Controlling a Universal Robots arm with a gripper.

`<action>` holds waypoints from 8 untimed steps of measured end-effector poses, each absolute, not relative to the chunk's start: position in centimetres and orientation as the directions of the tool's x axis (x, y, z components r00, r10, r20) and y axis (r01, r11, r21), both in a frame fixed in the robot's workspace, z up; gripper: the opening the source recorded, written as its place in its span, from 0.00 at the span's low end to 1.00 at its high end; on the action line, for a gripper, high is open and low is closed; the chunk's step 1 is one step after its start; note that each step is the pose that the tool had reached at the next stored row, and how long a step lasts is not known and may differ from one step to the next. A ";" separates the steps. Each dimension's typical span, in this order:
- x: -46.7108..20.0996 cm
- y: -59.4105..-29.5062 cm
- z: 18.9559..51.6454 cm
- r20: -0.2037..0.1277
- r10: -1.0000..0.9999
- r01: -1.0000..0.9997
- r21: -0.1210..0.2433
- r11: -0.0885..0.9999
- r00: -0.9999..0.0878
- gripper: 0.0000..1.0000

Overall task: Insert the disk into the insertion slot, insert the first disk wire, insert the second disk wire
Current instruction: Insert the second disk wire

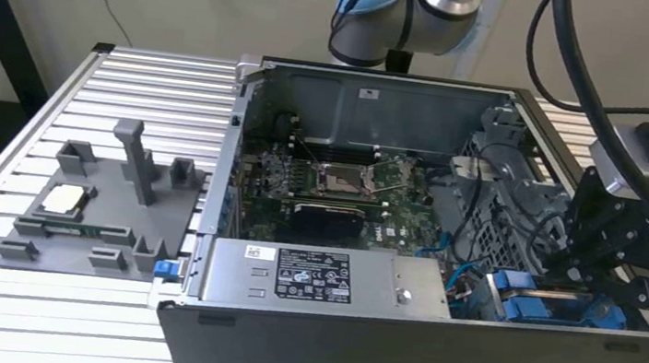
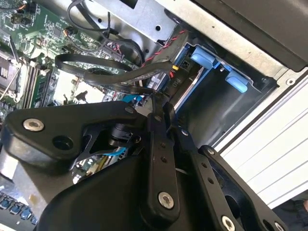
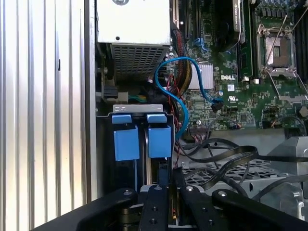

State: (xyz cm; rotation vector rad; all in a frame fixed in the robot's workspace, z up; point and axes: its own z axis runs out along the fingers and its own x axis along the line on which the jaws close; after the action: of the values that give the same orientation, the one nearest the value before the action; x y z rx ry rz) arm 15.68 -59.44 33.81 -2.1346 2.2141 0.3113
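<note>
The gripper (image 1: 594,287) is down inside the open computer case (image 1: 403,349), at the corner nearest the exterior view's right, over the insertion slot (image 2: 226,103). In both wrist views its jaws stand almost together, with only a thin gap between the fingers (image 3: 163,192), and they appear to pinch something narrow at the bay's mouth; I cannot tell whether that is a connector or the edge of the disk. The disk (image 2: 185,79) seems to sit already in the bay, its blue carrier tabs (image 3: 143,139) showing side by side at the slot's opening, so the work in hand is most likely a wire connection.

To do this well, the plug should meet the drive's socket squarely, pushed straight along the slot's axis and without twisting, since the metal walls of the bay leave little room on either side.

Around it, a blue data cable (image 3: 173,91) loops from the motherboard (image 3: 245,72) toward the bay, and flat black cables (image 2: 110,72) cross just beside the fingers; these could snag or be trapped. A red and black wire bundle (image 2: 161,50) runs along the bay's edge. The power-supply box (image 1: 313,278) lies against the case's front wall, near the bay. Well apart, on the slatted worktop (image 1: 6,152), a grey fixture tray (image 1: 97,219) stands beside the case.
</note>
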 end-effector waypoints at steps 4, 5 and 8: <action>15.7 -59.4 33.3 -0.174 -0.984 -0.994 0.109 0.028 -0.047 0.16; 15.7 -59.4 33.3 -0.174 -0.984 -0.994 0.109 0.028 -0.047 0.16; 15.7 -59.4 33.2 -0.176 -0.983 -0.994 0.109 0.029 -0.048 0.18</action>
State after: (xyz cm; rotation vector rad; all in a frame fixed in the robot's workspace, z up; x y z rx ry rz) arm 15.68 -59.44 33.20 -2.1320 2.2157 0.3118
